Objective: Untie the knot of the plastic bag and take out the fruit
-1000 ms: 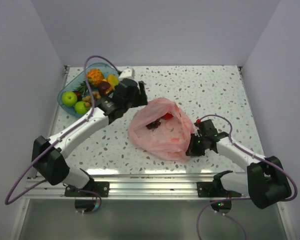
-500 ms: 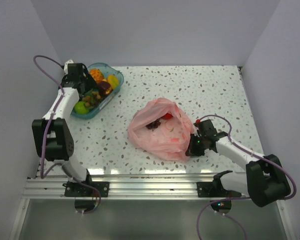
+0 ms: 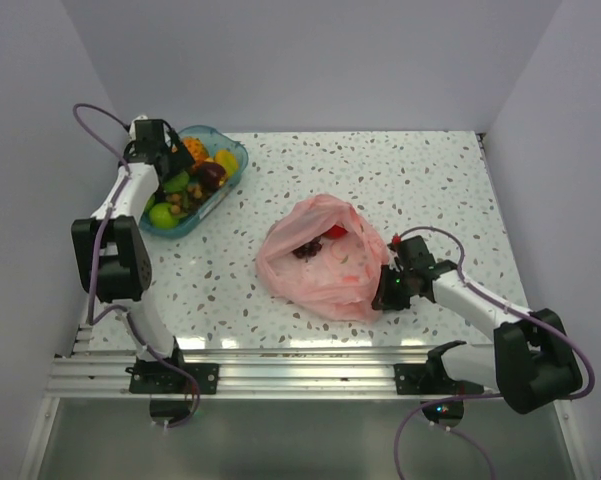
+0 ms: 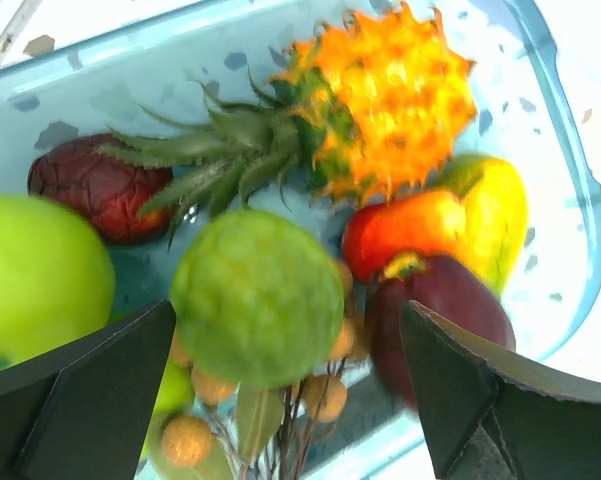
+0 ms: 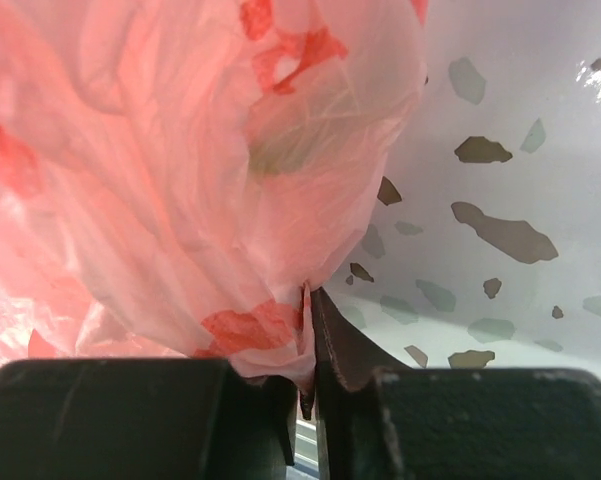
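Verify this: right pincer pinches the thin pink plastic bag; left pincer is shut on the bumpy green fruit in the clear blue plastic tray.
Wrong on the left pincer: the left wrist view shows it open above the bumpy green fruit in the clear blue plastic tray, holding nothing. The right pincer does pinch the thin pink plastic bag.

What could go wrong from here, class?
The right end effector pinches only a thin fold of the plastic bag; it may slip free, letting the mouth collapse over the fruit inside.
The left end effector hangs open close above the crowded blue tray; a careless lift could knock the pineapple out.
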Motion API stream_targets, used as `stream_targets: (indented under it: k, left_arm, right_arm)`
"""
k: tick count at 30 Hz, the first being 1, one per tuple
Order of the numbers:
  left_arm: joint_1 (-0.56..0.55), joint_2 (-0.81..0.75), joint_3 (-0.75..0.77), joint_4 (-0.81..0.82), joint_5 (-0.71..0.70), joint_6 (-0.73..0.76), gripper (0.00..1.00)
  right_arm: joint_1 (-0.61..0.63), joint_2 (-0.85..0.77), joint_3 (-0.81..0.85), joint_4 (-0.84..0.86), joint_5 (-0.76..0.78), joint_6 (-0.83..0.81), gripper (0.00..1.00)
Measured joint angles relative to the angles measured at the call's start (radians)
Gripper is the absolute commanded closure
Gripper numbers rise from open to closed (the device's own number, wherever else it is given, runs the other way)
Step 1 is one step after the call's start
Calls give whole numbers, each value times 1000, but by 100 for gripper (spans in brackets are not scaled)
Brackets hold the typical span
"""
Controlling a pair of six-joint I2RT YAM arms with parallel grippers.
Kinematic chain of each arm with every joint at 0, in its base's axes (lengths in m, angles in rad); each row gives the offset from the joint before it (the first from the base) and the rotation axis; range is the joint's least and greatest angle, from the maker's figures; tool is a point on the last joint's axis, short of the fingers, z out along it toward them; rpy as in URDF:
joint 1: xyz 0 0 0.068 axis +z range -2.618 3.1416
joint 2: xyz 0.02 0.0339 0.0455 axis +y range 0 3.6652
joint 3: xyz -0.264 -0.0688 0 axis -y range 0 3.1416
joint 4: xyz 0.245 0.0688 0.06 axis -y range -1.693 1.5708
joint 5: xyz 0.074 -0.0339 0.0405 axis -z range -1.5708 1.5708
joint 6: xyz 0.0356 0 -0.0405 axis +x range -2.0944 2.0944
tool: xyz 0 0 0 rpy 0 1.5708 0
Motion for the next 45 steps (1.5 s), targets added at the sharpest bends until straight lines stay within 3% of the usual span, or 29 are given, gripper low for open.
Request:
stream_targets:
  k: [3, 4, 7, 10, 20, 29, 30, 33, 34, 36, 37, 38, 40, 45]
  left_arm:
    - [-11, -77, -81, 7, 23, 10, 0]
    - [-19, -114, -113, 3, 31, 10, 0]
    - [-86, -249, -217, 1, 45, 18, 0]
    - [-193, -375, -303, -3, 67, 18, 0]
    - [-525, -633, -546, -51, 86, -66, 0]
    - [-753, -624, -697, -69, 69, -217, 3]
    - [-758, -608, -707, -62, 65, -227, 4]
    - [-758, -542, -725, -47, 47, -249, 17]
    - [-758, -517, -726, -41, 43, -254, 26]
    - [-757, -469, -725, -21, 33, -257, 37]
    - [-757, -439, -720, -13, 27, -257, 44]
    - [-757, -407, -708, -12, 19, -254, 57]
    - [-755, -336, -667, -8, 2, -239, 73]
    - [-711, -171, -468, -8, -30, -146, 75]
  right_arm:
    - [0, -11, 33, -37, 13, -22, 52]
    - [0, -23, 46, -50, 19, -30, 37]
    - [0, -63, 104, -104, 41, -85, 13]
    - [2, -88, 186, -161, 63, -143, 3]
    - [88, -21, 577, -291, 189, -345, 1]
    - [112, 278, 760, -282, 311, -448, 1]
    - [112, 306, 761, -281, 326, -447, 2]
    - [112, 368, 757, -280, 372, -436, 26]
    - [112, 372, 747, -272, 381, -428, 44]
    - [112, 370, 720, -270, 397, -412, 62]
    - [113, 369, 702, -262, 396, -402, 77]
    - [113, 367, 683, -256, 394, -393, 83]
    - [124, 355, 630, -240, 391, -365, 90]
    - [233, 260, 501, -228, 352, -258, 93]
